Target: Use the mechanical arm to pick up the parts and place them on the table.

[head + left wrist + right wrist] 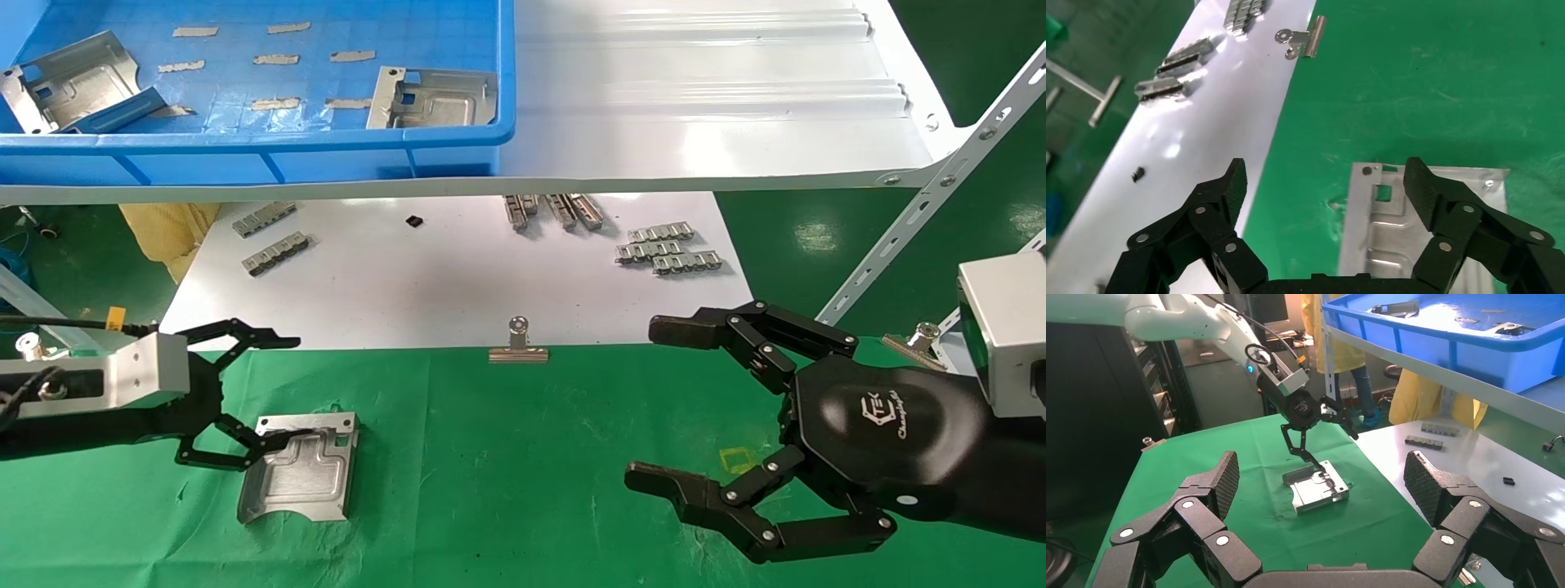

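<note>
**One part down, two waiting in the bin**

The left claw [245,400] stands wide over a silver part [301,478] lying flat on the green tabletop [507,474], neither finger touching it, gripping nothing. The right claw [695,408] hovers wide and empty. Two parts [433,98] remain in the blue bin [245,147] on the shelf.
</note>
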You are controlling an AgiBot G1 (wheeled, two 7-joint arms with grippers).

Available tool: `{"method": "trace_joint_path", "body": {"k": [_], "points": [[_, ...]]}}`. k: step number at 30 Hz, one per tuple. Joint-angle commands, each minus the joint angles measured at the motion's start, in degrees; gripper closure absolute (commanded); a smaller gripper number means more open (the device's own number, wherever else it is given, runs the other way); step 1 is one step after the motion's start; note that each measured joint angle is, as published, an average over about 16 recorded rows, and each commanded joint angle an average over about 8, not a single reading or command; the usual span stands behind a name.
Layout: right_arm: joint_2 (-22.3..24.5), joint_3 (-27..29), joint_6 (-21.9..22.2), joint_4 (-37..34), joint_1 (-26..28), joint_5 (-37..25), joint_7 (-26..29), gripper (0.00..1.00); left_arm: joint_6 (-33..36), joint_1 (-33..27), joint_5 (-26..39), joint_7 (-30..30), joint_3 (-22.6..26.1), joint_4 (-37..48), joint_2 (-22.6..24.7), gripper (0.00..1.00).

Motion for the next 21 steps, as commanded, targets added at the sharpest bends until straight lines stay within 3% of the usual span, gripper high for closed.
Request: {"method": "trace_joint_path", "body": {"k": [1,21], "points": [[0.0,0.0,0.0,0.0,0.0,0.0,0.0,0.0,-0.11,0.81,-0.67,-1.42,-0.56,-1.67,-0.35,0.0],[0.0,0.0,0.0,0.0,0.0,0.0,0.0,0.0,-1.79,12.27,-10.02,-21.72,-8.47,-25.4,-5.28,0.0]]}}
